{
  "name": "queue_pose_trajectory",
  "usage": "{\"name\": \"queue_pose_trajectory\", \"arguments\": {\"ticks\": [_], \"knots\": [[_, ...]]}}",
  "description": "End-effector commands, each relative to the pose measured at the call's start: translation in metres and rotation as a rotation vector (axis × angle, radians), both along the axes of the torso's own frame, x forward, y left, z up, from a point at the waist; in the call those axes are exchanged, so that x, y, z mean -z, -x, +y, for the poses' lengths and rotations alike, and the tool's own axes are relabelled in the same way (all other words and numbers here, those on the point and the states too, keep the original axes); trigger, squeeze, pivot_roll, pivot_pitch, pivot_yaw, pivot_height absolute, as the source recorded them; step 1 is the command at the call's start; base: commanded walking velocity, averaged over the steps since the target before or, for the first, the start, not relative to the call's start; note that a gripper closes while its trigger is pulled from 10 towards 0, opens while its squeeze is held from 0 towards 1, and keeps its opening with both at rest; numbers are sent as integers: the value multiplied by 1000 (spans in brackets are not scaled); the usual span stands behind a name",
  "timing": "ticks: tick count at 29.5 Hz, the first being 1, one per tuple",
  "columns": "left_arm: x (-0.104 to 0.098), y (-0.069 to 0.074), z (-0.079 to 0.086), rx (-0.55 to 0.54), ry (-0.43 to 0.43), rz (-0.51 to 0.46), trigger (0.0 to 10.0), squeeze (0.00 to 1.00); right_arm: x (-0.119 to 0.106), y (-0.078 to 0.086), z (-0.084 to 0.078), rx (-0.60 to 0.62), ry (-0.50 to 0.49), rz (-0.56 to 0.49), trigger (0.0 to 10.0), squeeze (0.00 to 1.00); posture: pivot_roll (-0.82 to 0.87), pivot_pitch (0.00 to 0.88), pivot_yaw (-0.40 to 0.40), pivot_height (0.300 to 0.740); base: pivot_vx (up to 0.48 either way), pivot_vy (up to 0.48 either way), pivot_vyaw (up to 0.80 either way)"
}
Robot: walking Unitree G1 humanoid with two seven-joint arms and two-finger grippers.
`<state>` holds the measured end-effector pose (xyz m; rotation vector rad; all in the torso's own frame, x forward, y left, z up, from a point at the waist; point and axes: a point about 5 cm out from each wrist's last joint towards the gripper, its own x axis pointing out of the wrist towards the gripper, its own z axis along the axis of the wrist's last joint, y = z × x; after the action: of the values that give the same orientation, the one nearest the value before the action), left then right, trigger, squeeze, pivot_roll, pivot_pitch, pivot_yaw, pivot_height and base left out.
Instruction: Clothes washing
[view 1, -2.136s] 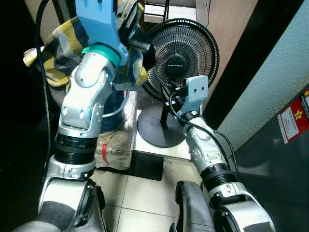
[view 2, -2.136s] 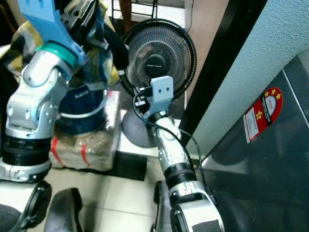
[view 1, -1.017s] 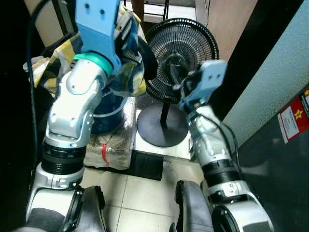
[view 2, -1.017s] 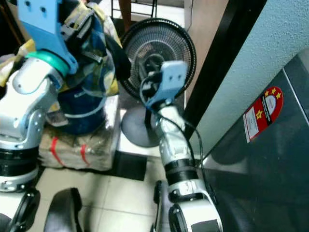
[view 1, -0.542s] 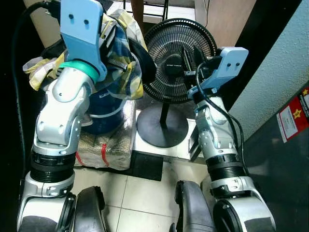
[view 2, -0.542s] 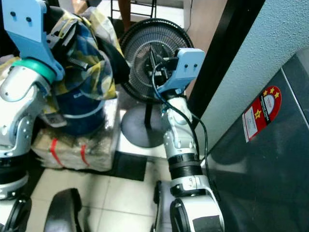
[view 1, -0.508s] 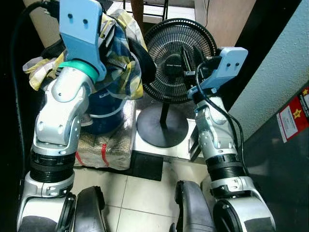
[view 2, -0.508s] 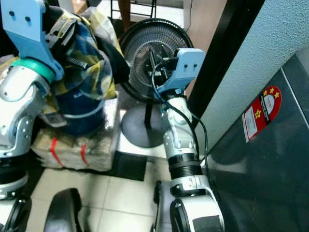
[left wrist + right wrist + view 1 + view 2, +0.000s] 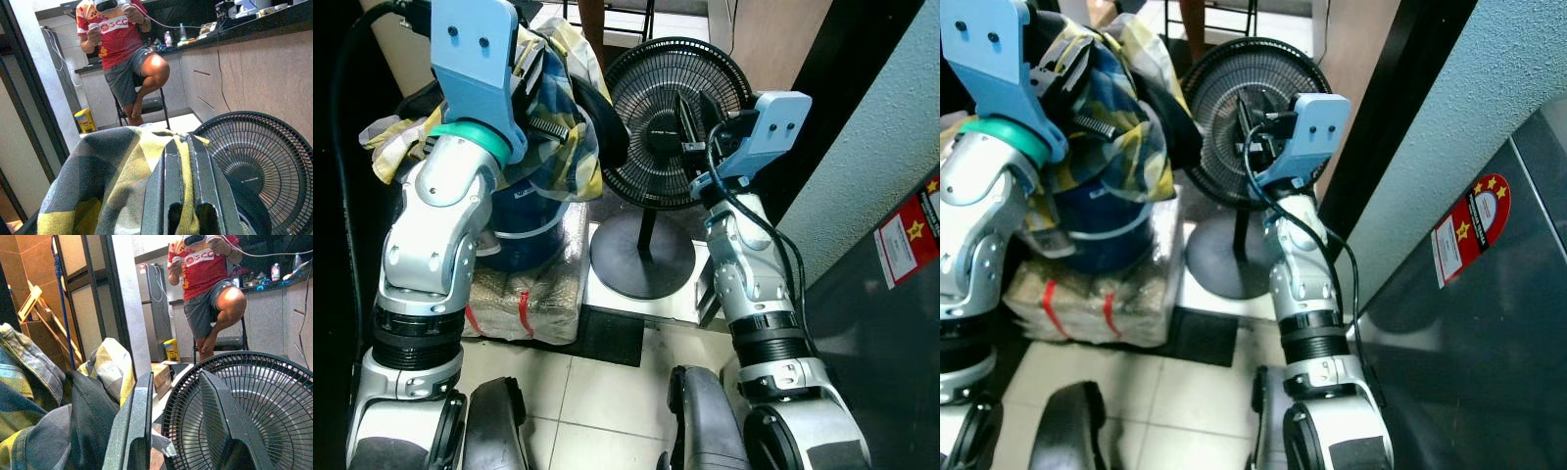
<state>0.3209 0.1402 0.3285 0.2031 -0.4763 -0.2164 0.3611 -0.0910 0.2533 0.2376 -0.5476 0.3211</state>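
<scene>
Clamped fingers of the left gripper pinch a yellow-and-grey plaid cloth, held high over a blue bucket. Right gripper hangs with its fingers parted and empty, just in front of a black fan. A person on a stool wears a red shirt lettered "SCC". A red starred sticker marks the grey panel at right. Bare tiles lie below.
</scene>
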Motion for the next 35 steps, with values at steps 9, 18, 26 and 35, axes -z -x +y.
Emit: {"name": "queue_pose_trajectory", "arguments": {"ticks": [9,18,26,35], "knots": [[0,2,2,-13,-4,-3,10000,0,-2,2,1,-8,-2,1,10000,0,90,17,-5,543,0,0,0],[0,2,2,-15,-3,-3,10000,0,-2,1,-1,-3,-5,3,10000,0,91,19,-4,573,0,0,0],[-1,2,2,-15,-3,-3,10000,0,-3,1,-1,-2,-6,3,10000,0,91,18,-2,603,0,0,0],[-1,2,2,-14,-4,-3,10000,0,-3,1,-1,-1,-7,2,10000,0,90,21,-1,618,0,0,0]]}}
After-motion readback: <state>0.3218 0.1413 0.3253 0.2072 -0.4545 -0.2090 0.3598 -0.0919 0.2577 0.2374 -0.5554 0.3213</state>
